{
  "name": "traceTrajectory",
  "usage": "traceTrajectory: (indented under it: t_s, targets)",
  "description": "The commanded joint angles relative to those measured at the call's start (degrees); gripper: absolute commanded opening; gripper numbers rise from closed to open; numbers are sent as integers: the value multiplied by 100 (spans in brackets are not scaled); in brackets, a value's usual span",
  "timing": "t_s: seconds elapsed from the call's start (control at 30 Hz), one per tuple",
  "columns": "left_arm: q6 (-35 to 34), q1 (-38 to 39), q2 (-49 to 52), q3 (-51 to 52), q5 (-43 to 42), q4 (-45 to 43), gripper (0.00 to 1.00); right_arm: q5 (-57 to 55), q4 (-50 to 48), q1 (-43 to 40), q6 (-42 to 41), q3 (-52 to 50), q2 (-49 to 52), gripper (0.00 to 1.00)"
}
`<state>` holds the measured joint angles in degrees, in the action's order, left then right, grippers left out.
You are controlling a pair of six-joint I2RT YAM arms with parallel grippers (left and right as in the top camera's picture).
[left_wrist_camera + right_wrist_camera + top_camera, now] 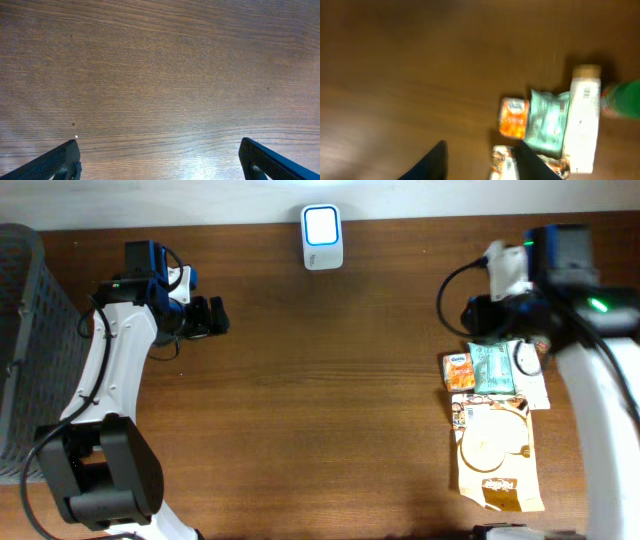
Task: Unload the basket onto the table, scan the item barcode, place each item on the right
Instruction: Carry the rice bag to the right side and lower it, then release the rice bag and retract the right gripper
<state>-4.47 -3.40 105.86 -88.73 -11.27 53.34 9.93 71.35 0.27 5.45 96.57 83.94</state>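
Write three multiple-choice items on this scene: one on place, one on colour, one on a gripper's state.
1. The scanner stands on the table:
A at its near edge
B at its far edge, midway across
C at its right edge

2. In the overhead view, the small pack just left of the green pouch is:
A blue
B black
C orange

3. The left gripper is:
A open, with nothing between its fingers
B shut on the pouch
C shut on the scanner

Answers:
1. B, since the lit white unit sits at the top middle of the overhead view.
2. C, since its wrapper is plainly orange.
3. A, since the left wrist view shows only bare wood between wide-set fingers.
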Motion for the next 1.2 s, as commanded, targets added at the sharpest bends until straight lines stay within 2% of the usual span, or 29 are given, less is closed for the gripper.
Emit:
traceTrajectory:
  t_s: [0.0,0.17,0.37,0.6,0.7,0.87,0.9,0.97,1.17]
  targets:
    - [48,-4,9,-2,20,-9,99,874,345,48,-20,656,-1001,98]
    - [46,-4,9,-4,17,-9,99,1043,586,48,-17,667,-2033,98]
    - [48,-4,9,-4,17,-9,99,-404,1467,46,138,662,-2879,98]
    - [48,-4,9,-4,20,-9,99,-730,1740,33,109,286,-3908,98]
    - [48,-4,9,-4,17,-9,99,-833,944,31,116,-640,-4599,98]
    - [48,-4,9,-4,17,-9,99,-868,-1325,31,133,-3032,-5886,98]
    - [48,-4,9,-4,17,-9,99,-778,-2133,31,133,-3842,-6223,98]
    - [46,-4,9,-4,17,-9,99,-533,-3180,33,133,-4833,-6570,98]
    - [48,-4,9,-4,20,-9,99,175,-6282,48,131,-7381,-7357,98]
